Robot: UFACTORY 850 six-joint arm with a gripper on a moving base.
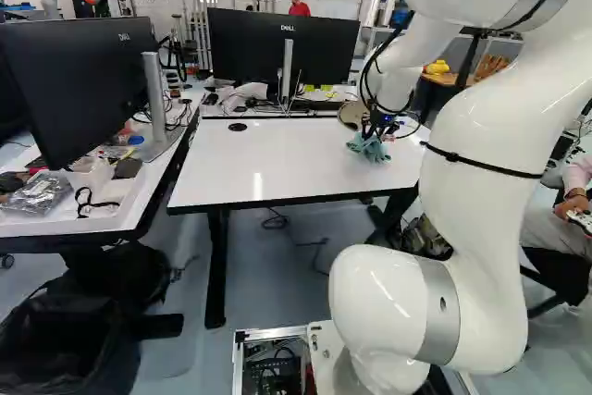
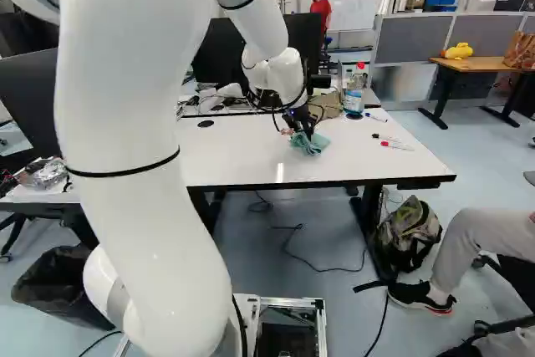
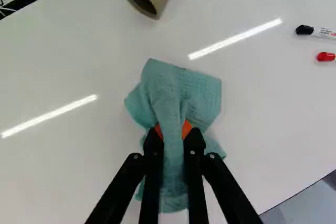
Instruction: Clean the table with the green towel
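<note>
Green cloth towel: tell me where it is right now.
In the right base view, the green cloth towel lies on the white tabletop, pinched in the black gripper, left of the red-capped marker.

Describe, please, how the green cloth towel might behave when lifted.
The towel would probably hang floppy, since it bunches between the orange pads of the black gripper. Its thin-looking weave suggests little weight. Loose corners spread on the glossy white tabletop may trail.

in the right base view there are one gripper (image 2: 307,132) with two fingers (image 3: 152,156), one green towel (image 2: 312,145), one white table (image 2: 242,152) and, clocked from the towel, three markers (image 2: 396,146) around three o'clock, one khaki thing (image 2: 328,104) at one and one backpack (image 2: 410,236) near four.
</note>
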